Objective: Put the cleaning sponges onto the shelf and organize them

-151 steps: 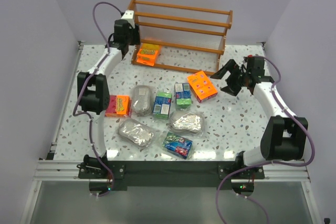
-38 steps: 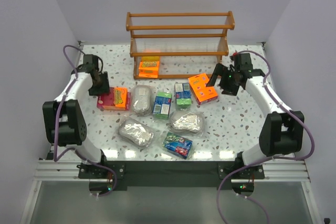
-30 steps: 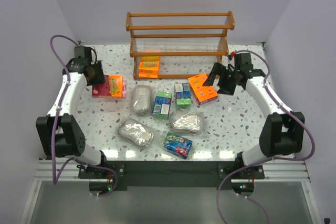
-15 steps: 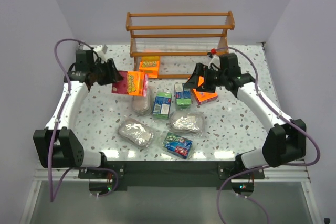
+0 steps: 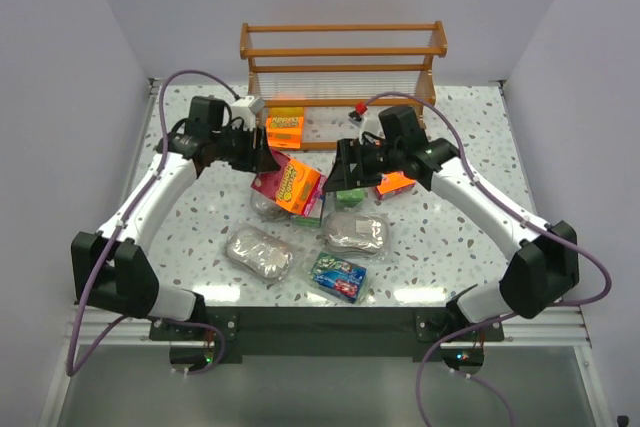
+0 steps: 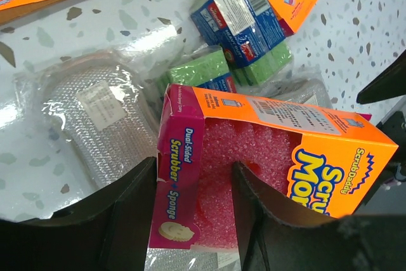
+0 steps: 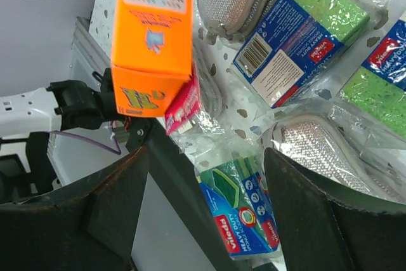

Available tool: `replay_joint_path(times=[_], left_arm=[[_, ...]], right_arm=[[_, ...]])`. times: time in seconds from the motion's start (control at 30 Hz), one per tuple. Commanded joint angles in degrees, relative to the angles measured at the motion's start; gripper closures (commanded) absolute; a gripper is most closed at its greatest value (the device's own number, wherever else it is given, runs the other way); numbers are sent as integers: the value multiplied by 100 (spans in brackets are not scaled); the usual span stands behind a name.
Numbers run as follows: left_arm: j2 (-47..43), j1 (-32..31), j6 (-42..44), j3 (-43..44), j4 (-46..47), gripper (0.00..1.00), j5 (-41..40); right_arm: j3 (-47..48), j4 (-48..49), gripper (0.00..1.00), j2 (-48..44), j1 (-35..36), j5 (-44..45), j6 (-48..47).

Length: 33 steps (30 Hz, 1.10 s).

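Orange-and-pink sponge pack (image 5: 290,185) held above the middle of the table (image 5: 450,237), before the shelf (image 5: 340,50).
Left gripper (image 6: 193,179) is clamped on its pink end; probably light, soft sponge in thin card, so grip gently across the short width. Long axis tilts, orange end toward the right gripper (image 7: 203,157), whose jaws stand apart, empty.

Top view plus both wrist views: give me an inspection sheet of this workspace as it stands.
Surface: speckled table, no spills seen.
Job's things: shelf upright at far edge; shelved pack on bottom tier, left end; orange pack, green packs and silver packs loose on table.
Clutter: nothing seen.
Grippers: left gripper shut on held pack above the pile; right gripper open, empty, over green packs.
Cables: purple cables loop over both arms.
Surroundings: plain walls, metal frame at near edge.
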Motion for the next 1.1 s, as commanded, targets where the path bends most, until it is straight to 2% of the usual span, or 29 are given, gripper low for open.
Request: replay_joint_path(times=[0.0,0.1,0.23,0.37,0.67,0.73,0.8,0.97,1.07], left_arm=[[51,-183,354,249,-242,100,-242],[7,-183,188,178,-119,100,-329],[15,-183,-233,143,-13,100,-584],[-20,-183,-533,29,171,100,-655],[-29,-192,-753,-85,312,100,-568],[-29,-201,-788,-138,339,100,-515],[-46,-209,-832,-182,365,100,-462],[-116,-209,-1227,-428,663,100,-84],[-151,-227,-1482,-568,874,100,74]], right_arm=[[403,-777,26,-29,26,-141,-583],[264,-646,29,-12,52,-115,-347],[-184,127,44,-152,272,270,374],[-563,1075,45,-319,500,605,1050],[-897,2034,50,-416,703,1607,1824],[-862,2027,55,-329,703,1817,1886],[-775,1886,67,-197,703,1915,1948],[-757,1904,69,-117,703,2012,2045],[-757,1912,67,-109,703,1986,2054]])
